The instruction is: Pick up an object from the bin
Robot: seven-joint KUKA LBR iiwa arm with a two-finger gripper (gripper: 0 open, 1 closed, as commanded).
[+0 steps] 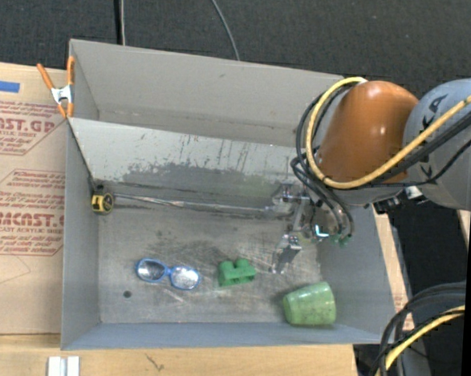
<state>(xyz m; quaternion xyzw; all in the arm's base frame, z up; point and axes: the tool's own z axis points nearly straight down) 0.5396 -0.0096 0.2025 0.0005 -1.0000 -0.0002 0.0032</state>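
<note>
Since the claw (285, 255) hangs low over bare bin (222, 146) floor, between the small green block (235, 272) and the tipped green cup (310, 304), centre it over one before closing. Spread or pressed together: can't tell.

In your grey metal bin (226, 86), three things lie in a row toward the front of the floor: blue-framed plastic goggles (169, 274) at left, a small green plastic block (235, 272) in the middle, and a green speckled cup on its side (309, 304) at right. The gripper (285, 259) stands just behind the gap between block and cup. A small yellow-and-black piece (100, 203) sits against the left wall, well apart.
</note>
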